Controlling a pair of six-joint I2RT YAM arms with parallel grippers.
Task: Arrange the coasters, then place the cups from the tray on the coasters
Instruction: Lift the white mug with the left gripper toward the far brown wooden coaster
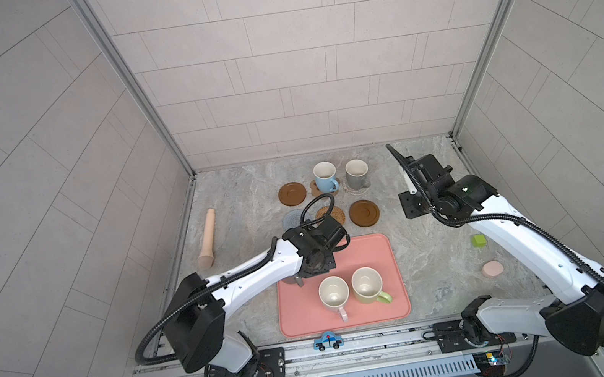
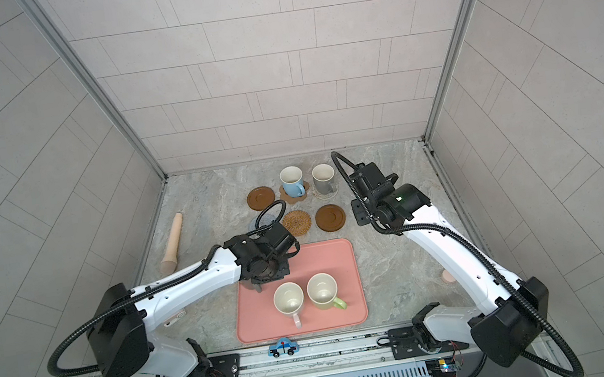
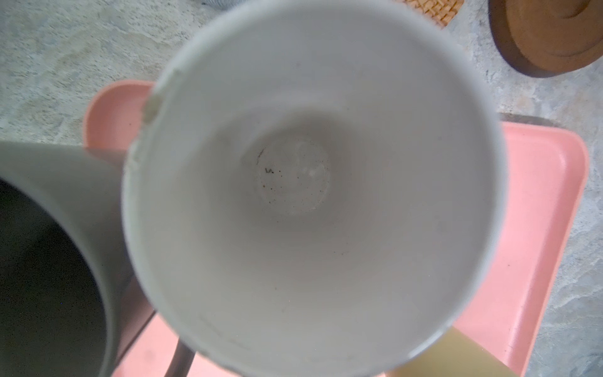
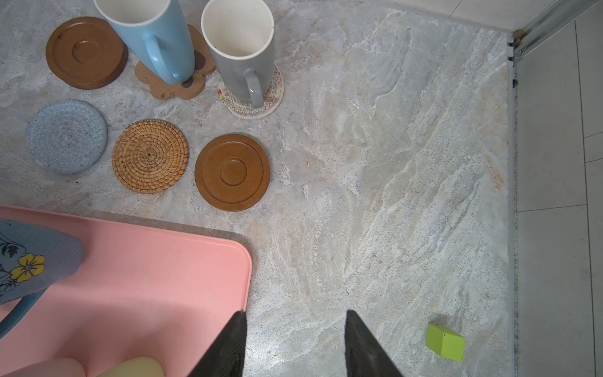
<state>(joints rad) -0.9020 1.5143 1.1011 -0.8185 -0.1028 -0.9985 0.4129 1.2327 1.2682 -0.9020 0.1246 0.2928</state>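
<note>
A blue toy car (image 1: 328, 341) sits at the near edge, just before the salmon tray (image 1: 380, 254). On the tray's near half stand the pink mug (image 1: 334, 294) and the yellow-green mug (image 1: 367, 285), side by side.

The left arm stretches low from the near left, wrist bent down over the tray's far-left corner. The left tool (image 1: 299, 280) is clenched at the rim of the flowered blue mug (image 4: 29, 261), though the pinch itself is out of view. The dark grey mug (image 3: 49, 261) stands just beside it.

To the right on the table (image 1: 434, 259) lie a pink disc (image 1: 492, 269) and a green block (image 4: 444, 341). The right tool (image 4: 293, 346) hangs released and empty beside the tray's far-right corner. A wooden pestle (image 1: 208, 238) lies far left.

Beyond the tray lie the grey-blue woven coaster (image 4: 67, 136), the rattan coaster (image 4: 150, 155) and the near brown disc (image 4: 232, 172). Farther back are the far brown disc (image 4: 86, 52), the paw-shaped coaster (image 4: 156, 86) under the light blue mug (image 4: 153, 36), and the cream woven coaster (image 4: 273, 98) under the grey mug (image 4: 241, 52).
</note>
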